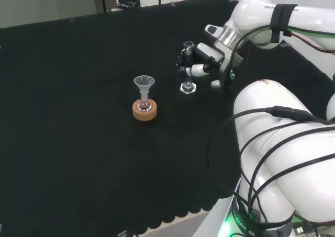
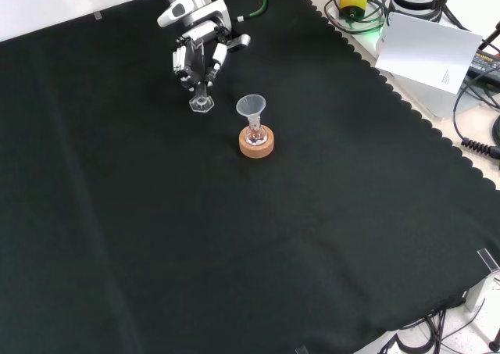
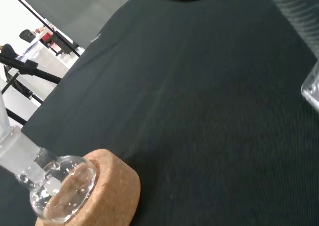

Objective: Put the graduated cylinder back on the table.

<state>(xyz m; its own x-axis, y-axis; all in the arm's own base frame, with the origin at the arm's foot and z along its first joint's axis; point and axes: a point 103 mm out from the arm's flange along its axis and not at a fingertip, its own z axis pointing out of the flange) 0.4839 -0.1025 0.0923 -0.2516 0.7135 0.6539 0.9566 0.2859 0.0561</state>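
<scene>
Looks like the hand (image 2: 200, 53) has the graduated cylinder (image 2: 201, 96) gripped upright with its base still above the bench (image 2: 234, 237), so next it lowers it, then lets go.

Head view: cylinder (image 1: 187, 69) right of flask (image 1: 144, 102).

From the front you see the hand (image 2: 199, 57) curled around the upright graduated cylinder (image 2: 201, 96), its hexagonal foot above the black cloth (image 2: 234, 244), just left of the funnel-topped flask (image 2: 253, 119) on its cork ring (image 2: 256, 144).
</scene>
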